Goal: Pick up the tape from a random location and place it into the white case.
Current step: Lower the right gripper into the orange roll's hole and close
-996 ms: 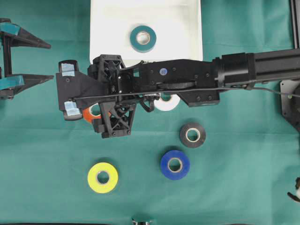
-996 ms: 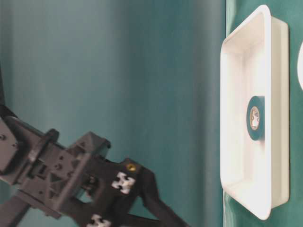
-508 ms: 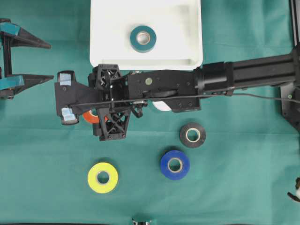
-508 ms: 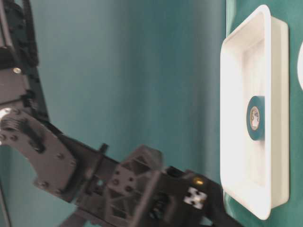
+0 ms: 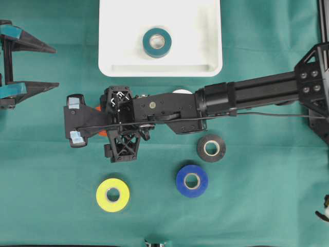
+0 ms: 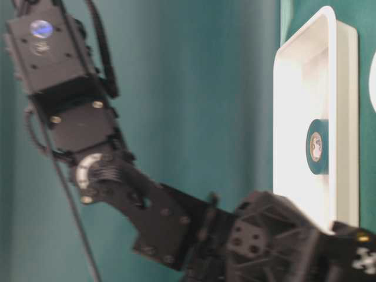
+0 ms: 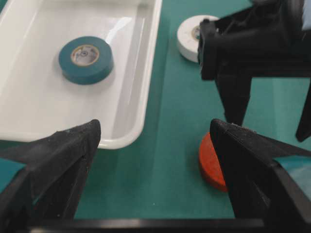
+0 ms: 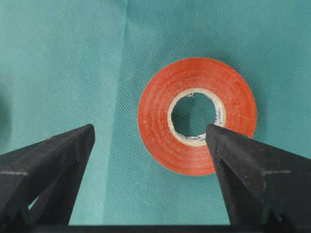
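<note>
Green cloth (image 5: pixel 267 206) covers the whole table surface

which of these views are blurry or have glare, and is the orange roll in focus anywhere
Right wrist view: the orange tape roll is sharp, cloth weave visible, while the dark fingers up close are soft. Table-level view: the right arm is motion-blurred and the white case is washed out by glare. Left wrist view: mild sheen on the case's inner wall. Overhead view: evenly lit, crisp.
</note>
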Tool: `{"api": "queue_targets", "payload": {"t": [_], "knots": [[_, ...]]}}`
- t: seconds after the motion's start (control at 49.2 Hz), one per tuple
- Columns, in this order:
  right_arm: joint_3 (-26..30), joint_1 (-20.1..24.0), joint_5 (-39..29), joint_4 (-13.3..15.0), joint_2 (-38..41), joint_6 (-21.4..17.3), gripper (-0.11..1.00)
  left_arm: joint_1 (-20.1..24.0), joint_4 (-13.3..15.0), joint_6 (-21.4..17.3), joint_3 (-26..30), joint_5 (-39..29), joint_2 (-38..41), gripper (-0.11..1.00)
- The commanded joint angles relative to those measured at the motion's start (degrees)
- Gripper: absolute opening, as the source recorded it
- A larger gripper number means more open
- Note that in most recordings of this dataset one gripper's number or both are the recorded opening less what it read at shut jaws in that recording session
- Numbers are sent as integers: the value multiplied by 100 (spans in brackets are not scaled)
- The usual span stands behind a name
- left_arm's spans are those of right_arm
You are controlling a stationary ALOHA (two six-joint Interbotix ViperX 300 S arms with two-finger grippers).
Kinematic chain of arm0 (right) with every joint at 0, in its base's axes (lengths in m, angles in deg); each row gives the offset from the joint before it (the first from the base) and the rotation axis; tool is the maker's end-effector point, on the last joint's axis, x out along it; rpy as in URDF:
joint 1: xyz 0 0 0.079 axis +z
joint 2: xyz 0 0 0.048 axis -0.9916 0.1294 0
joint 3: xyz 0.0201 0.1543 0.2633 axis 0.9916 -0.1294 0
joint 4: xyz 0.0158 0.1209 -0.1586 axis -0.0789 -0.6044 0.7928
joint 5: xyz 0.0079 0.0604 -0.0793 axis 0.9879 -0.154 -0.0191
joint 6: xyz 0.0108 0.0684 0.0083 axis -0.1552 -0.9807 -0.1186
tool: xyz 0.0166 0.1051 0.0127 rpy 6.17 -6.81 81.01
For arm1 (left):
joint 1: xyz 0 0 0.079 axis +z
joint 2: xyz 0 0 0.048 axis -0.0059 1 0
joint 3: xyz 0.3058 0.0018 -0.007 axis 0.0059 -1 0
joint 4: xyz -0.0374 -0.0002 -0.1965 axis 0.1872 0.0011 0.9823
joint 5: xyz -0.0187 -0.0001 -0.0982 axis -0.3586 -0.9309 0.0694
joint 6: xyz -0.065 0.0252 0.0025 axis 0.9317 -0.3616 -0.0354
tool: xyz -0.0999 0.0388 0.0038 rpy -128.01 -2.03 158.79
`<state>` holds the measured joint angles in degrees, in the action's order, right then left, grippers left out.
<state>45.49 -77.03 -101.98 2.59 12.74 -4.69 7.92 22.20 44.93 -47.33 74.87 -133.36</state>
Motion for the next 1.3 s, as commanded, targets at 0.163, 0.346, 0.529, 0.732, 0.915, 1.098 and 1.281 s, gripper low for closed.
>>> {"api": "queue_targets", "payload": {"t": [0.163,0.346,0.529,0.732,0.915,1.098,1.281], "knots": [[35,9,299,-18,97,-26,90,9,9,0,62,26,105,97],[35,9,422,-18,264,-79,90,0,9,0,62,26,167,97],[35,9,475,-18,299,-88,90,9,9,0,62,26,176,97],[35,9,475,-18,308,-88,90,0,9,0,62,26,176,97],[35,9,475,-18,299,-97,89,9,9,0,62,26,167,97],[35,-9,475,-18,299,-176,70,9,9,0,62,26,167,97],[35,-70,457,0,290,-237,34,0,9,0,62,35,176,97]]}}
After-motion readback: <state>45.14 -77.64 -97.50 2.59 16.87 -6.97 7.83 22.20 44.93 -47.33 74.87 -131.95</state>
